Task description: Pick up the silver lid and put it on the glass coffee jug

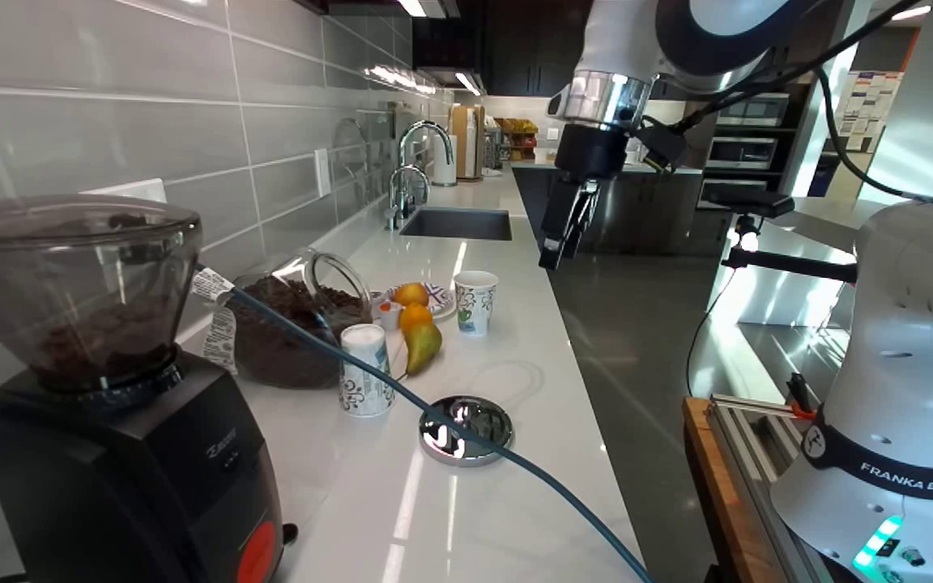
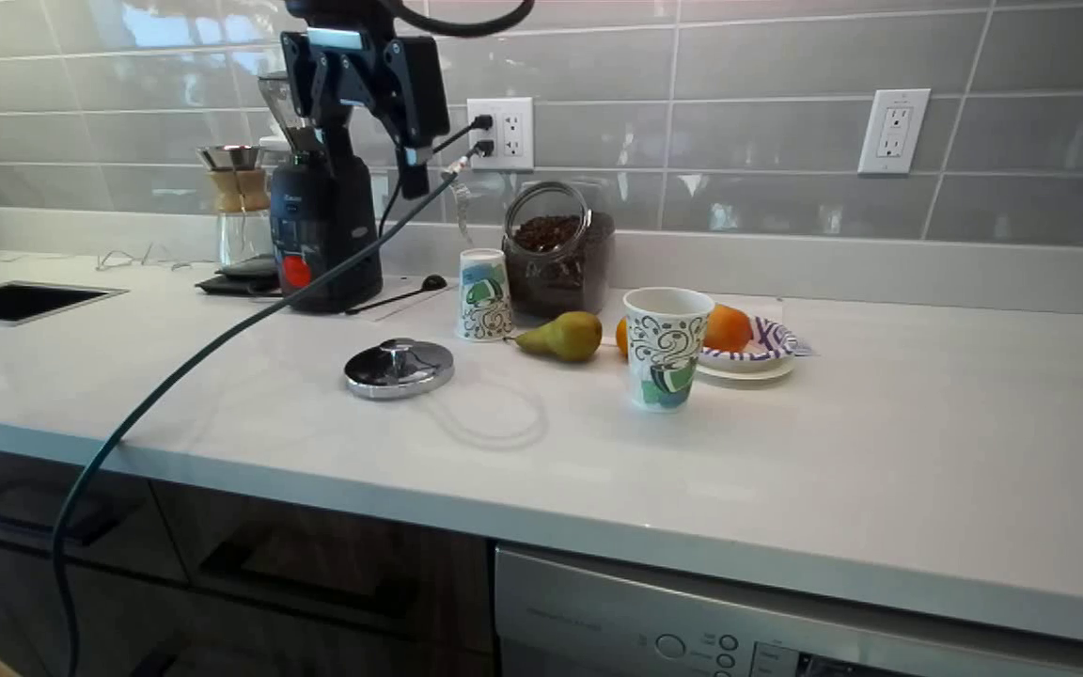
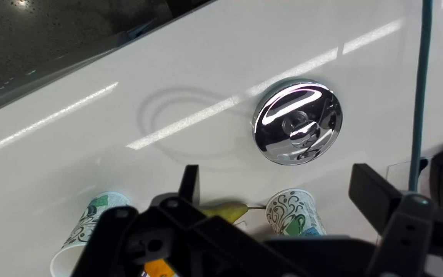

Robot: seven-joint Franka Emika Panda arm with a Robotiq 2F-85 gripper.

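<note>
Rounded clear glass jug [image 2: 560, 277] has dark coffee beans [image 1: 292, 308] in it, wide round mouth open and slanted. Smoky see-through hopper [image 1: 70, 283] on the black grinder [image 1: 102, 478] has brown beans [image 1: 114, 336] low down. White paper cup with swirl-and-green print [image 2: 666, 362]: upright, open. Matching printed paper cup [image 2: 483, 301]: upside down, just beside jug, can't tell if touching. Round orange fruit [image 2: 728, 329] at white paper plate with purple pattern [image 2: 775, 337]; on it or in front, can't tell. Round shiny silver lid [image 3: 297, 122] lies flat, knob up, on the glossy white countertop [image 2: 880, 442], near the upside-down cup, apart from jug. White robot arm [image 1: 620, 40] reaches over the countertop; black two-fingered gripper [image 3: 279, 186] hangs well above it, pointing down at a slight tilt. Jaws spread wide. In the wrist view, lid shows higher up than the fingertips [image 3: 371, 192], opposite the gap between them.
</note>
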